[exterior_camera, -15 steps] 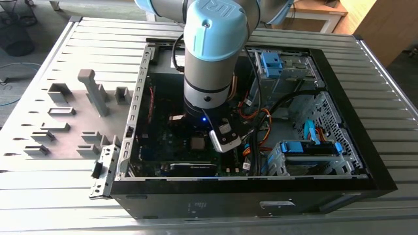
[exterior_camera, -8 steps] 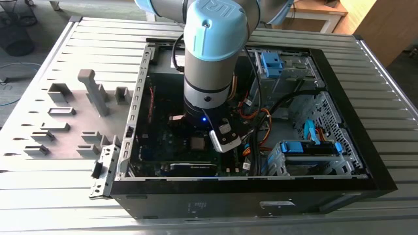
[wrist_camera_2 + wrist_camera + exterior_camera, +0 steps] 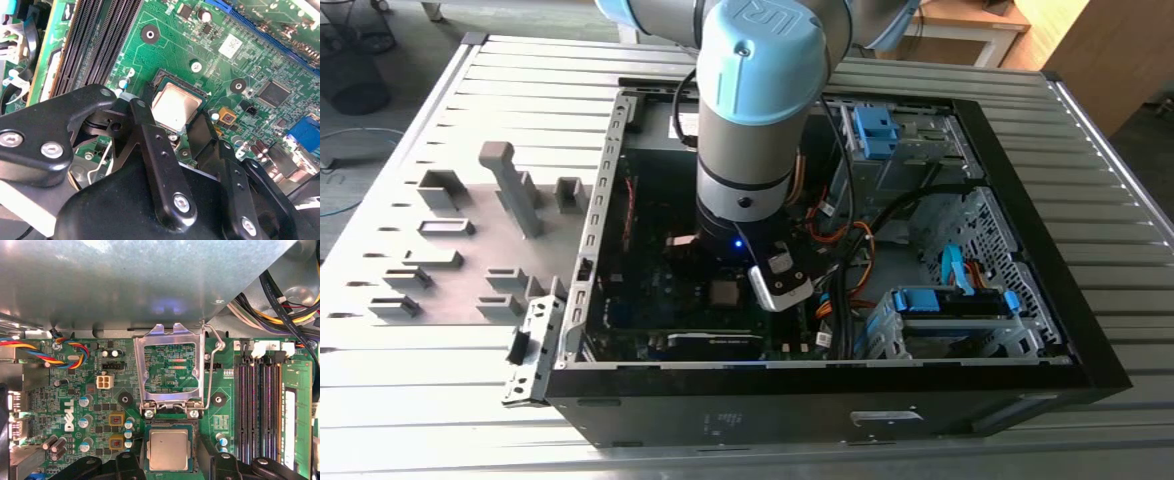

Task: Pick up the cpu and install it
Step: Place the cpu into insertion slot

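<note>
Worktop: a slatted metal worktop (image 3: 480, 400) carries everything.
Fixture plate: at the exterior view's left, a grey plate with small upright holders (image 3: 467, 240) lies beside the case.
Computer case: an open black desktop case (image 3: 720, 420) lies on its side in the middle, its motherboard (image 3: 75, 390) facing up.
Arm: the grey and pale blue arm (image 3: 754, 120) reaches straight down into the case.
Gripper: the gripper (image 3: 175, 460) hangs low over the processor socket.
Fingers: the black fingers (image 3: 130, 467) are released, spread to either side of the socket and grasping nothing.
Cpu: the cpu (image 3: 169, 449), a small silvery square, lies flat inside the socket between the fingers, its edges square to the socket walls in both wrist views.
Load plate: the metal socket frame (image 3: 168, 398) is swung back, off the chip.
Lever: the wire lever (image 3: 205, 370) is raised beside that frame.
Memory slots: long dark slots (image 3: 255, 405) run alongside the socket.
Drive cage: a cage with blue clips (image 3: 947, 305) sits at the exterior view's right.
Step in hand: seating the chip looks done or nearly so.
Doing it well: the chip should rest level on all four sides with no corner riding up. The fingers should be wide and clear of it, with no sideways nudge that could drag it across the contacts.
</note>
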{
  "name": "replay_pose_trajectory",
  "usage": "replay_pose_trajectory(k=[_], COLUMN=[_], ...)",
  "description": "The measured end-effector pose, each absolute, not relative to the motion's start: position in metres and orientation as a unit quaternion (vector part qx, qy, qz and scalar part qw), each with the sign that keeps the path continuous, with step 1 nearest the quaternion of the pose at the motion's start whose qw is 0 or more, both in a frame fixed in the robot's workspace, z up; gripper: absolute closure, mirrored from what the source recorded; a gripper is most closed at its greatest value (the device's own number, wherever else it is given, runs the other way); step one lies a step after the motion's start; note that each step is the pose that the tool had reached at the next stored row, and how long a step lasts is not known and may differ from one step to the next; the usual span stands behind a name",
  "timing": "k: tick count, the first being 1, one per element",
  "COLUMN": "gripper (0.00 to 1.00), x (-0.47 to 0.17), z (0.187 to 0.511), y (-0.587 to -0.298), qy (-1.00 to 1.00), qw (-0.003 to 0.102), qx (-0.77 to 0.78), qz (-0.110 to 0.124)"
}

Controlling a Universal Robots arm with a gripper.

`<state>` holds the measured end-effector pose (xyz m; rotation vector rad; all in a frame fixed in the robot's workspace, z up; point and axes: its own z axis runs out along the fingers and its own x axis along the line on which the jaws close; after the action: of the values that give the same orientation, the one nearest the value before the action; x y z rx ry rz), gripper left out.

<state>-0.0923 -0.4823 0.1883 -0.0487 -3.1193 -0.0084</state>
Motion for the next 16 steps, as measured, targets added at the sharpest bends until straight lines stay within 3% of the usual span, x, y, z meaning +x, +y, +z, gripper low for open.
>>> replay_pose_trajectory(k=[16], gripper=[0.46], x=[-0.0897], z=[0.1883], y=[-0.4823], qy=[-1.000], qw=[0.011], qx=[-0.016], qz=[-0.003])
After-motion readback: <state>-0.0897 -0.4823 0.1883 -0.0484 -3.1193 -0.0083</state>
